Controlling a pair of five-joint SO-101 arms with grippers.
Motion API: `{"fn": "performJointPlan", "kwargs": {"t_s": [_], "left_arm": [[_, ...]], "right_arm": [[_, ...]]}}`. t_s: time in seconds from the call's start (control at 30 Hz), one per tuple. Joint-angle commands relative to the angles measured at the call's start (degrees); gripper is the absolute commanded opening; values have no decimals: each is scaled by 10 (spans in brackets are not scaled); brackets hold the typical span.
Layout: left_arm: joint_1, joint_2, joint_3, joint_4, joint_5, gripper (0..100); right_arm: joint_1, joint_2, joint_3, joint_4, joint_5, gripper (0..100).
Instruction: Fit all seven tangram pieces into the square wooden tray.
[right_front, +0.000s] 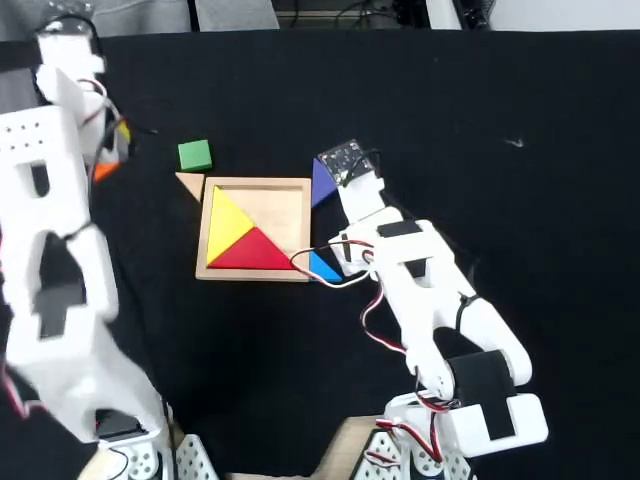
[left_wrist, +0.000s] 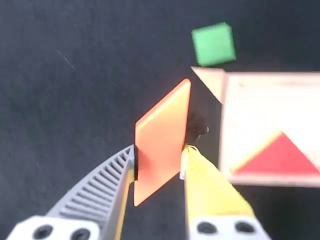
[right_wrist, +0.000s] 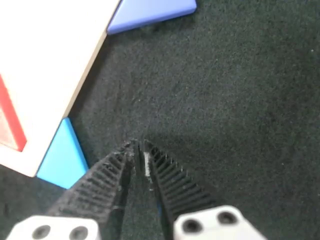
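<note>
Looking at the left tool (left_wrist: 159, 161), it's clamped on the flat orange parallelogram piece (left_wrist: 162, 142), pinched by two opposite side edges, off to the side of the square wooden tray (right_front: 302, 192) near the green square block (left_wrist: 214, 44). I'd guess that piece is light, stiff and kinda slick, so mid-edge is the spot to grip; near a pointy end it'd probably pivot. The left wrist view makes the grip obvious. The high view lays out the yellow triangle (right_front: 228, 222) and red triangle (right_front: 250, 250) already seated in the tray. The right tool (right_wrist: 139, 147) is pinched together with nothing in it, sitting over the black table (right_wrist: 240, 75) between the dark blue triangle (right_wrist: 150, 12) and the light blue triangle (right_wrist: 60, 155).
</note>
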Motion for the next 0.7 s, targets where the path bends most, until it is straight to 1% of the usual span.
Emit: {"fn": "performJointPlan", "kwargs": {"t_s": [0.0, 0.1, 0.2, 0.23, 0.3, 0.37, 0.43, 0.57, 0.67], "left_arm": [[40, -179, 150, 3, 51, 83], [40, -225, 167, 2, 91, 84], [38, -229, 165, 2, 96, 91], [38, -230, 166, 3, 97, 109], [36, -232, 172, 3, 102, 196], [22, -233, 166, 3, 131, 266], [14, -233, 157, 4, 143, 270], [12, -233, 153, 4, 120, 270], [12, -227, 153, 4, 117, 270]], "right_arm": [[-7, -1, -11, -10, 7, 11], [-7, -1, -11, -10, 7, 11], [-7, -1, -10, -10, 7, 11], [-7, -1, -10, -10, 7, 11], [-7, -1, -10, -10, 7, 11], [-7, -1, -10, -10, 7, 11], [-7, -1, -10, -10, 7, 11], [-7, -1, -10, -10, 7, 11], [-7, -1, -10, -10, 7, 11]]}}
